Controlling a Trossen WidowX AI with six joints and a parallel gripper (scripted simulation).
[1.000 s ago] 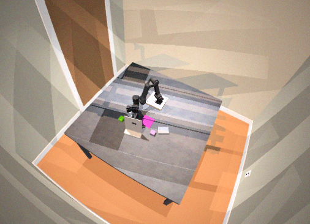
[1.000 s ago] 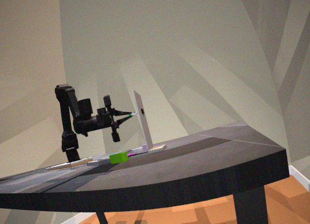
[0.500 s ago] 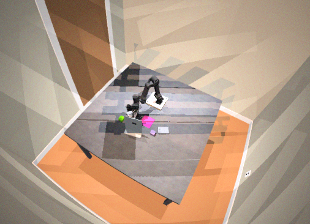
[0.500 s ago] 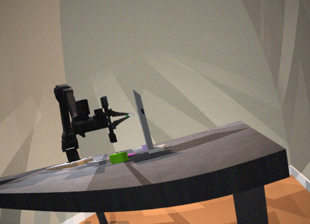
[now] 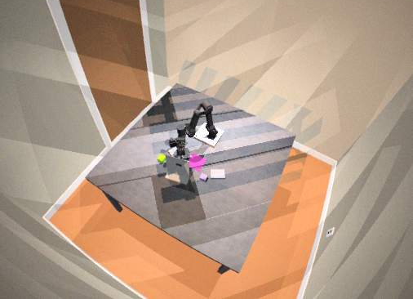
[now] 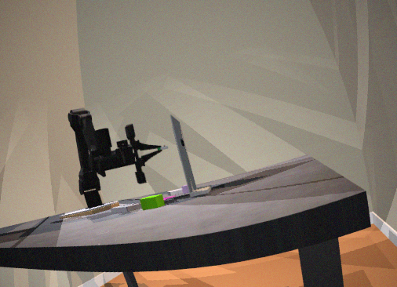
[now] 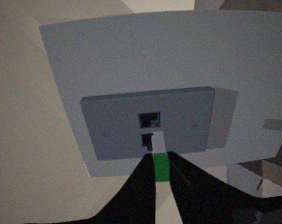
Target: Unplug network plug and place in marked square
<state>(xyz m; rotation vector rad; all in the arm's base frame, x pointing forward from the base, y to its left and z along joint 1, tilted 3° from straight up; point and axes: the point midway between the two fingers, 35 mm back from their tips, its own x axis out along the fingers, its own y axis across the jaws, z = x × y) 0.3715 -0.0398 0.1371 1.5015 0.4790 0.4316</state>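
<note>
Plug (image 7: 161, 159) pinched between the closed fingertips of the gripper (image 6: 161, 148), already clear of the socket (image 7: 149, 120) just ahead on the upright panel (image 6: 183, 154); judged small, light, stiff, slippery, its thin tab fragile, best held by the body's flat sides.

matte black jointed arm (image 6: 88, 146), blocky links, two tapering black fingers (unmarked), pale square base plate (image 5: 209, 135)
</note>
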